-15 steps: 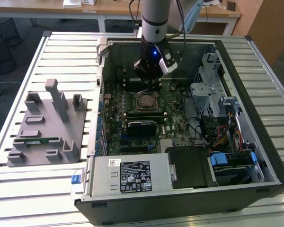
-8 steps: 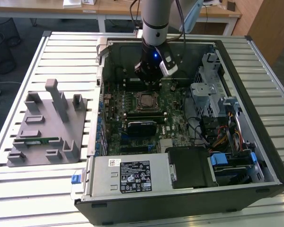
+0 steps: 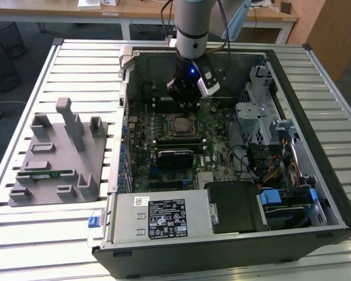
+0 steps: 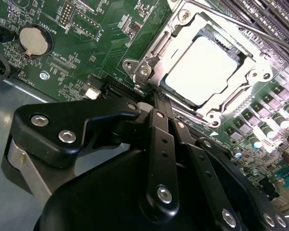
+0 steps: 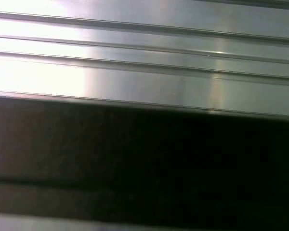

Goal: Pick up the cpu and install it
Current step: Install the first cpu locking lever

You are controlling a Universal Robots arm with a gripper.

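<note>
The cpu is a silvery square chip lying flat in the motherboard socket, with a metal retaining frame around it. In the exterior view the cpu sits in the middle of the board inside the open computer case. My gripper hangs from the arm just behind the socket, a little above the board. In the second wrist view the black fingers of the gripper meet at the socket's edge. They are shut with nothing between them.
A grey tray with a green memory stick stands on the slatted table at the exterior view's left. A black ribbed block lies on the board in front of the socket. The case walls, power supply and cables hem in the board.
</note>
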